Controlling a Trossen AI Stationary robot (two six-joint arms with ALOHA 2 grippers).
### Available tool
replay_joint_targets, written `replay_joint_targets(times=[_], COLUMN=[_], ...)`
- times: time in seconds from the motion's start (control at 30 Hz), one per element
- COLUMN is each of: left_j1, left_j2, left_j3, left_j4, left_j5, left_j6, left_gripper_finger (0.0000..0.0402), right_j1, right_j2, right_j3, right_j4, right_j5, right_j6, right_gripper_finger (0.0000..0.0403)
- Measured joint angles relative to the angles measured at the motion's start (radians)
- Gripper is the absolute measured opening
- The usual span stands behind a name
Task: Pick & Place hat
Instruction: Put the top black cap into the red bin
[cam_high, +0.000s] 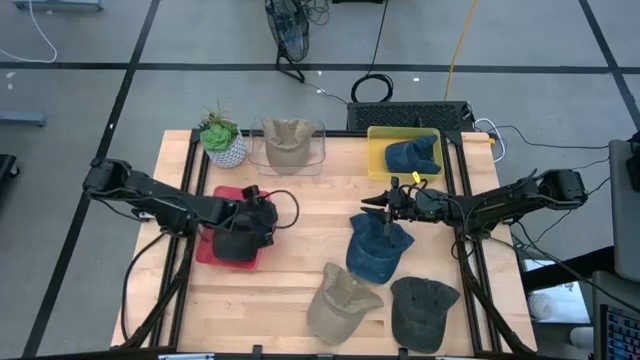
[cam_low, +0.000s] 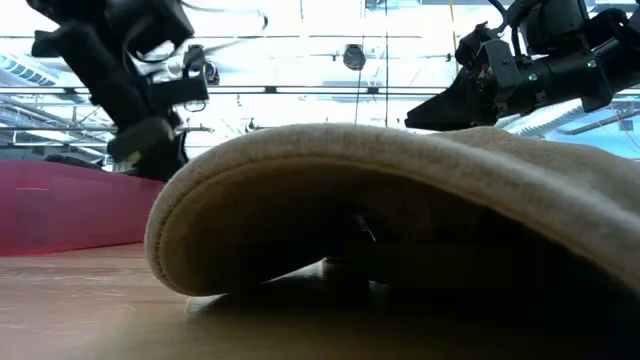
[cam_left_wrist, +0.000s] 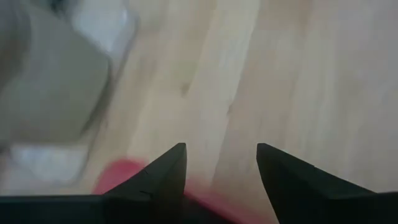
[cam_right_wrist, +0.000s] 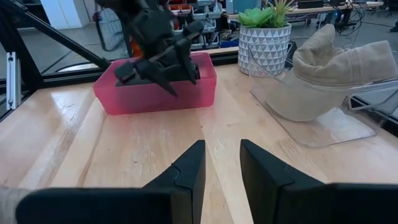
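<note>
tabletop (cam_high: 290, 270): pale wood planks on a black frame; it carries bins, a plant and several hats.
left arm (cam_high: 150, 200): reaches in from the left side toward the red bin.
right arm (cam_high: 500, 205): reaches in from the right side toward the middle of the tabletop.
red bin (cam_high: 215, 250): left of centre on the tabletop, partly covered by the left pincer; in the right wrist view (cam_right_wrist: 155, 93) it looks pink and stands across the wood.
clear tray (cam_high: 318, 150): far side, right of the plant, with a tan hat (cam_high: 287, 140) lying in it.
yellow bin (cam_high: 378, 150): far right corner, with a blue hat (cam_high: 412, 155) lying inside.
blue denim hat (cam_high: 375, 252): lies on the wood right of centre, directly below the right pincer.
khaki hat (cam_high: 340, 302): near edge, centre; it fills the low view (cam_low: 400, 200) close to the lens.
dark grey hat (cam_high: 422, 310): near edge, just right of the khaki hat.
potted plant (cam_high: 222, 140): green leaves in a white patterned pot, far left corner.
left pincer (cam_high: 250, 228): over the right end of the red bin; fingers spread moderately apart in its wrist view (cam_left_wrist: 221, 171), holding nothing.
right pincer (cam_high: 385, 208): above the far edge of the blue denim hat; fingers narrowly parted (cam_right_wrist: 222, 165), holding nothing.
</note>
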Motion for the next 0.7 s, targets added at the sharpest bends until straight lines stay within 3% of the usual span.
replay_joint_targets(times=[0.27,0.5,0.7], left_j1=[0.042,0.023,0.011], left_j2=[0.009,0.002,-0.005], left_j3=[0.008,0.008,0.008], left_j4=[-0.186,-0.315,-0.326], left_j5=[-0.013,0.029,0.051], left_j6=[-0.16,-0.192,-0.18], left_gripper_finger=[0.0166,0.0123,0.0104], right_j1=[0.0,0.0,0.0], right_j2=[0.0,0.0,0.0], right_j3=[0.0,-0.019,-0.053], right_j4=[-0.014,-0.029,0.021], right_j5=[-0.002,0.0,0.002], right_j6=[0.0,0.021,0.051], right_gripper_finger=[0.0077,0.0077,0.0077])
